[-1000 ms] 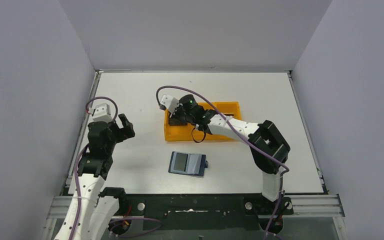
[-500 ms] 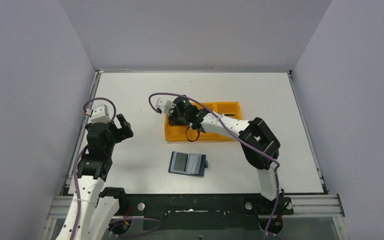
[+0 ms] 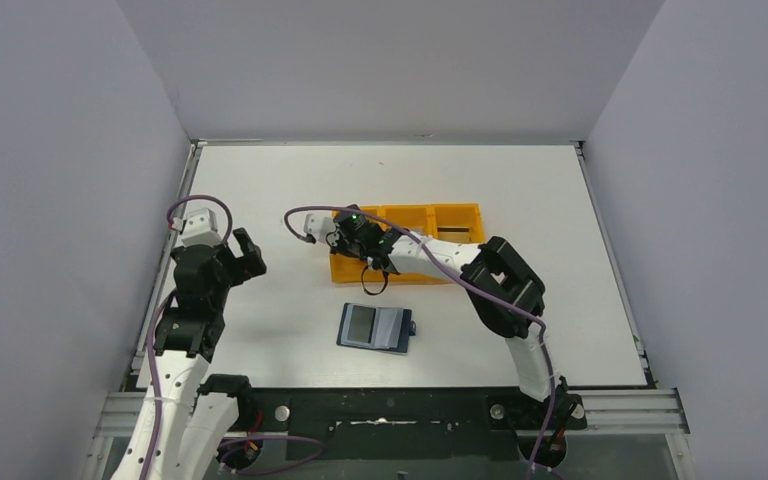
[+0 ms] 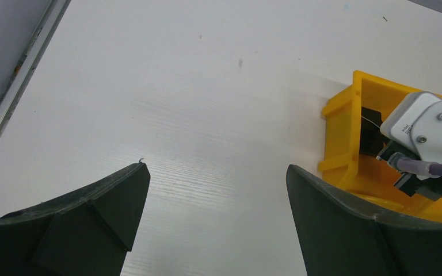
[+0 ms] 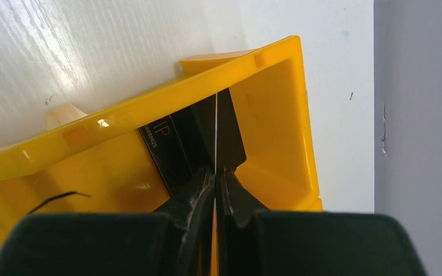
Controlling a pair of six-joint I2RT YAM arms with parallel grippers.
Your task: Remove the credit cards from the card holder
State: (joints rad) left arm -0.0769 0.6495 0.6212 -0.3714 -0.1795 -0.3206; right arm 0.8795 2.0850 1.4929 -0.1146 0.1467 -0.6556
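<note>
Dark navy at its edges and lighter blue-grey inside, the card holder [image 3: 390, 332] lies spread open and flat on the white table [image 3: 260, 180], near the front edge and between the two arms. A darker grey rectangle [image 3: 362, 322] fills its left half. From above I cannot tell whether that is a card or only a pocket. A small dark tab [image 3: 413, 327] sticks out of its right side. Both grippers are well apart from the holder.

Just behind it, not touching, stands an orange tray [image 3: 455, 210] with three compartments. The right gripper [image 3: 343, 232] reaches down into the left-end compartment. In the wrist view this gripper [image 5: 214, 172] has its fingers [image 5: 193, 192] pressed almost together on a thin card [image 5: 214, 132], seen edge-on as a pale upright line. A dark card [image 5: 170, 146] with pale lettering rests in the same compartment against the tray wall [image 5: 149, 106]. More dark surface shows on the other side of the pale line, and I cannot tell whether it is the same card.

The left gripper [image 3: 243, 252] hangs over bare table to the left of the tray [image 4: 342, 103], spread wide and holding nothing [image 4: 217, 169].
</note>
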